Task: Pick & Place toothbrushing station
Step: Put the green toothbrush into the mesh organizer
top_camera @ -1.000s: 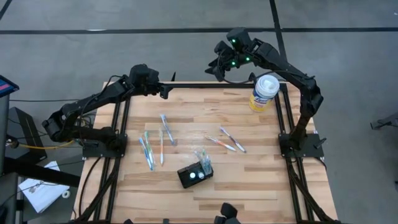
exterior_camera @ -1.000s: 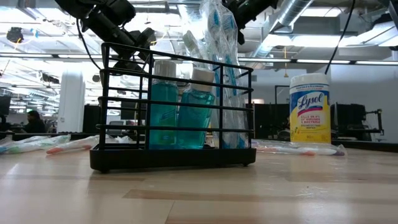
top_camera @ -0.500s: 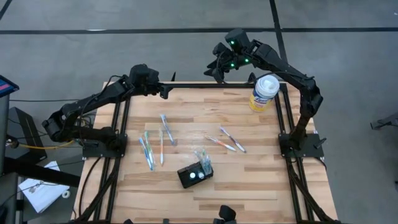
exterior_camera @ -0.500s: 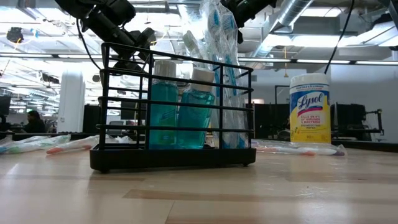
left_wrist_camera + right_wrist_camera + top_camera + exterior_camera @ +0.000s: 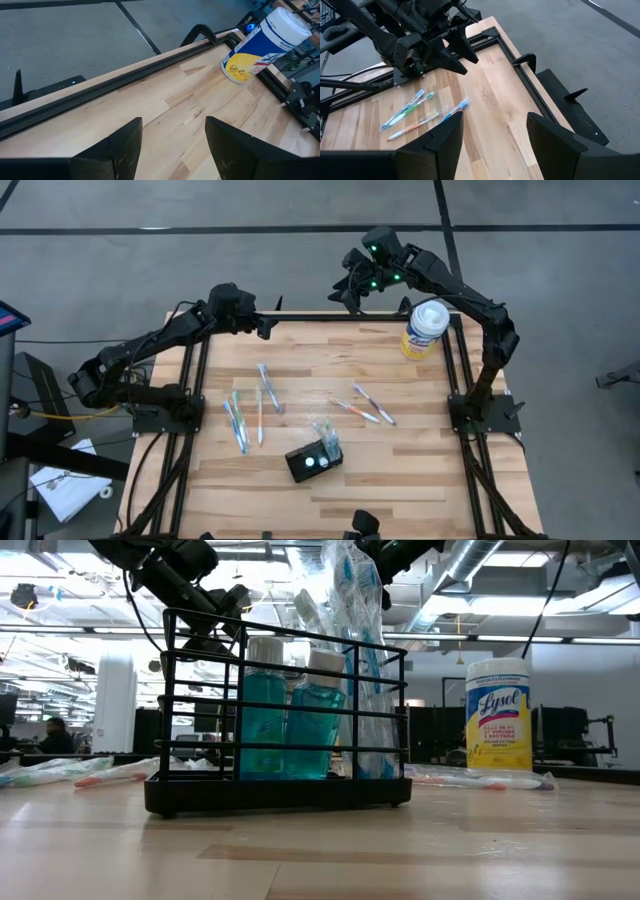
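The toothbrushing station (image 5: 314,459) is a black wire holder standing on its flat base near the table's front middle. In the low view the station (image 5: 280,710) holds two blue-green bottles and wrapped toothbrushes. My left gripper (image 5: 268,328) hovers open over the table's far left corner, far from the station. In the left wrist view the left gripper (image 5: 172,145) has only bare wood between its fingers. My right gripper (image 5: 340,293) hangs open high above the far edge. The right gripper (image 5: 495,145) has nothing between its fingers.
Loose toothbrushes lie on the table at left (image 5: 240,420), centre left (image 5: 266,385) and centre right (image 5: 366,406). A white-and-yellow wipes canister (image 5: 424,328) stands at the far right corner. Black rails (image 5: 125,75) frame the wooden table.
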Robot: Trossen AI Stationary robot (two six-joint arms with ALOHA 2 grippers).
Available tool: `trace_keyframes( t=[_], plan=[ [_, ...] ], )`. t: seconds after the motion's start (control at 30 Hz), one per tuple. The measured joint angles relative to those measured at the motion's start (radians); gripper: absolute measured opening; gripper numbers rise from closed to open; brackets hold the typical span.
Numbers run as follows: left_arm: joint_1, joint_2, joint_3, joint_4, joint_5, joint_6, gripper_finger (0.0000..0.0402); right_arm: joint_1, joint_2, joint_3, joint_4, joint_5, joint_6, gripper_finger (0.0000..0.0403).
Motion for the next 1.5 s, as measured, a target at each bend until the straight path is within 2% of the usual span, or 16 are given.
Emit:
trace_keyframes(
  t=[0.53,0.63,0.9,1.2,1.5],
  plan=[
    [0.0,0.0,0.0,0.0,0.001,0.003,0.0214,0.0,0.0,0.0,0.0,0.0,-0.007,0.0209],
    [-0.002,0.0,0.001,-0.012,0.041,-0.025,0.0214,0.0,0.0,0.0,-0.001,0.0,-0.007,0.0209],
    [-0.048,-0.002,0.002,-0.383,-0.054,-0.038,0.0214,-0.001,0.0,0.0,-0.007,0.0,0.0,0.0209],
    [-0.117,-0.002,0.001,-0.659,-0.077,-0.296,0.0214,-0.001,0.0,0.0,-0.004,0.0,-0.026,0.0209],
    [-0.269,-0.003,-0.126,-0.632,-0.055,-0.617,0.0214,-0.003,0.0,0.0,-0.006,-0.027,-0.086,0.0209]
  ],
)
